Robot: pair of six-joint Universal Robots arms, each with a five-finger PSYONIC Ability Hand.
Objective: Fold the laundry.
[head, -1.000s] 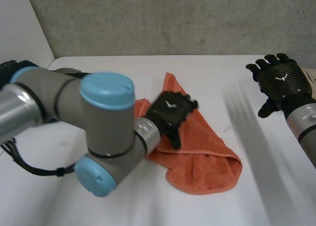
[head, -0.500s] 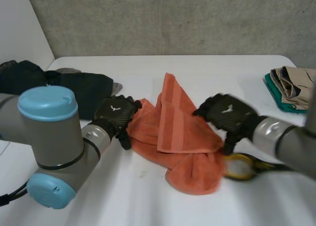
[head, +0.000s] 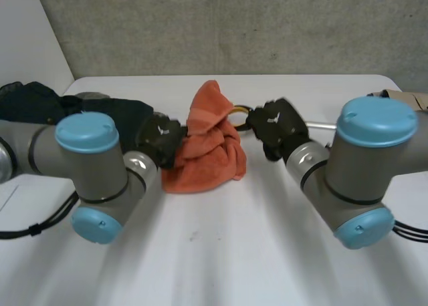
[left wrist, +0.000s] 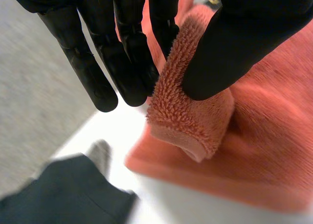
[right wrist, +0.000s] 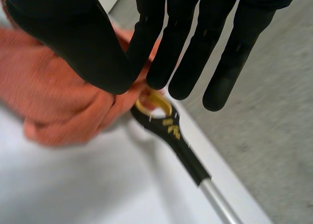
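Where left hand point(left wrist: 254, 33) pinches, folded towel point(left wrist: 190, 121).

- Towel point(head: 204, 152): plain orange, no print.
- Left hand point(head: 160, 137), right hand point(head: 275, 122): black, each with a small white mark on the back.
- Arms point(head: 87, 156): grey, with light-blue caps.
- Clothing heap point(head: 80, 109), upper left of the frame: black to dark navy.
- Tool point(right wrist: 168, 128): black handle with yellow lettering, yellow ring, silver shaft.
- Folded stack point(head: 404, 95), right edge: beige.
- Desk point(head: 234, 252): white.
- Wall point(head: 234, 25): mottled grey.
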